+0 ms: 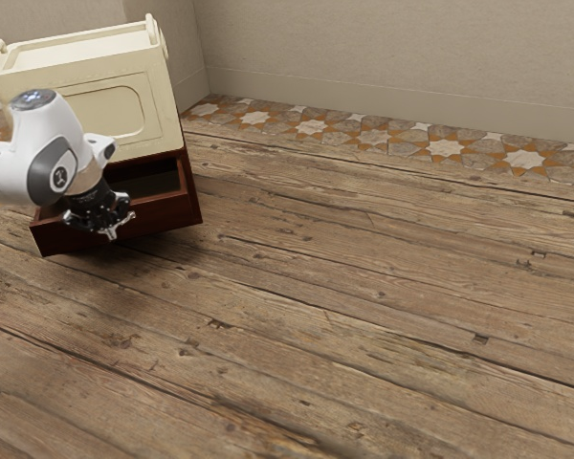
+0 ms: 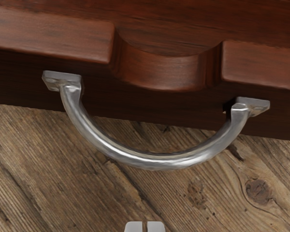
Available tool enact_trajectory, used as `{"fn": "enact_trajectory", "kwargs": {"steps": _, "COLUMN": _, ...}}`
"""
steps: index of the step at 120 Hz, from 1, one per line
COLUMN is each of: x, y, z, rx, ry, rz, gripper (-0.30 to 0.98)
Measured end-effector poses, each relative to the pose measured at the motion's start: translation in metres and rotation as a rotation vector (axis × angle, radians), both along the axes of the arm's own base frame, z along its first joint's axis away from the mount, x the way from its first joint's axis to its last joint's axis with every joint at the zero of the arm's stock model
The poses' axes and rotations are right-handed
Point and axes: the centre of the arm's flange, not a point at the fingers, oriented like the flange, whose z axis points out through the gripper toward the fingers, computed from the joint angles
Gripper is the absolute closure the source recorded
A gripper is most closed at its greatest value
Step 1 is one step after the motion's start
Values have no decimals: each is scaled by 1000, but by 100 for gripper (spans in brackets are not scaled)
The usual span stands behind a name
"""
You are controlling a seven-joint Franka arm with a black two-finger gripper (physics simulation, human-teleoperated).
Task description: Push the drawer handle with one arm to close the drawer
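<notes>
Here we are at the drawer [image 1: 169, 212], and it is out, standing well proud of the cream cabinet [image 1: 103, 107] directly behind it, with its dark inside on show over the front edge. The drawer handle [image 2: 155, 161] is right there on the drawer's outer face, a metal bow anchored at both ends, curving away from the wood so that a hand can hook it or, as today's job asks, shove it.

And in comes the arm [image 1: 46, 139], from the exterior view's left, reaching down in front of the drawer! The claw [image 2: 145, 226] is clenched with nothing in its grasp, its two fingers side by side, out beyond the bow of the handle. Sensible, that: a push needs no grip, and paired fingers make one firm prod. In the wrist view there's a gap between tips and metal, so no contact to call.

The floor [image 1: 364, 316] spreads beneath the drawer; closing is all to play for. The next move, I'd judge, is to meet the handle near its middle and drive straight toward the cabinet. Go off-centre and the drawer could skew; go too high or too low and those tips might slide past the curved metal.
</notes>
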Motion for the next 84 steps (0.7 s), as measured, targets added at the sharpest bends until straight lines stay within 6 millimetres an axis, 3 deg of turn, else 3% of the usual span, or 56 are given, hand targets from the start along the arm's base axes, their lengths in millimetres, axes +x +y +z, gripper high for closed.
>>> {"fn": "enact_trajectory", "kwargs": {"steps": 46, "x": 25, "y": 16, "z": -2, "rx": 5, "ry": -13, "rz": -2, "gripper": 79}}
{"fn": "enact_trajectory", "kwargs": {"steps": 84, "x": 45, "y": 41, "z": -7, "rx": 10, "ry": -18, "rz": 3, "gripper": 79}}
